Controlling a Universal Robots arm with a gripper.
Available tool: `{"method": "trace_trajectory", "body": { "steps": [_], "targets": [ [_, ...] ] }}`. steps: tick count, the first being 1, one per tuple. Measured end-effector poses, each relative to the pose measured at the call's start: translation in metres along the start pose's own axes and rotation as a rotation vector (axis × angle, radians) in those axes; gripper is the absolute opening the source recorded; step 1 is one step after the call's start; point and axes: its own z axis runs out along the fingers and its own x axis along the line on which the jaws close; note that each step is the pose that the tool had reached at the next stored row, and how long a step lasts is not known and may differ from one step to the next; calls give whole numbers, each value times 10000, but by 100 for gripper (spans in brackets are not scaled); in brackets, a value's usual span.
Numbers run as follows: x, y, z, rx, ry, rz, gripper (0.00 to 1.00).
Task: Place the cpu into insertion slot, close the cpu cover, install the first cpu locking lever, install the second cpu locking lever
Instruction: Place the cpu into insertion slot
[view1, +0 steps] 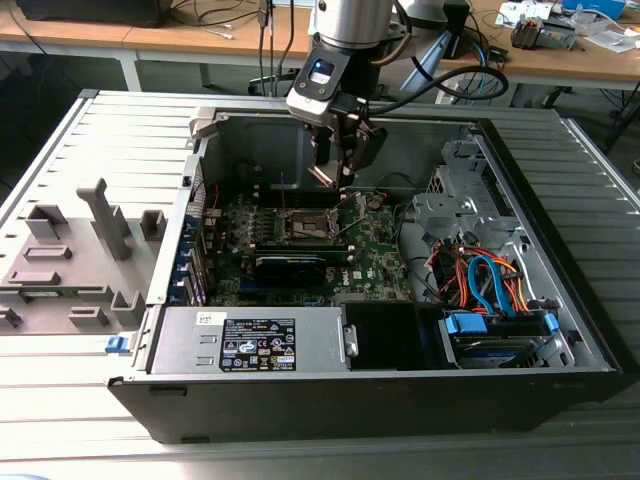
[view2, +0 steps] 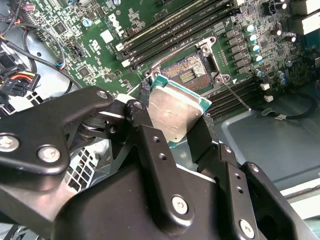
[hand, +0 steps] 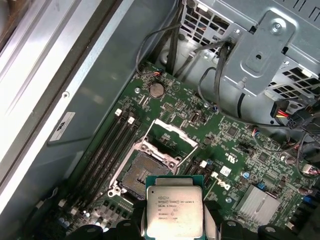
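The tool (view2: 172, 126) is pinching the cpu (view2: 177, 112), its two black fingers (view2: 150, 145) pressed against opposite edges of the chip so that the dull silver top stays uncovered between them. In the first wrist view the cpu (hand: 174, 212) sits right at the tool's tip, flat side to the camera, with a narrow green border showing around the metal lid. The chip is in the air, not seated: the insertion slot (hand: 142, 172) lies apart from it on the green motherboard (hand: 225, 150), bare, its dark contact field exposed inside the metal rim. In the second wrist view the slot (view2: 192, 70) shows just past the chip's far corner, with the long black memory slots (view2: 175, 25) running beside it and a thin metal rod (view2: 235, 95) slanting away from the socket's edge. The cpu cover (hand: 172, 134) stands swung up off the socket at its hinged side, its window open. In the exterior view the tool (view1: 345, 165) hangs inside the open computer case (view1: 300, 400), above the socket (view1: 305, 225); the case rests on a grey slatted tabletop (view1: 60, 380).
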Motion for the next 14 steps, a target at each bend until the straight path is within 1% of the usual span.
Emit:
{"method": "trace_trajectory", "body": {
  "steps": [14],
  "targets": [
    [0, 0, 7, 9, 13, 445, 55]
  ]
}}
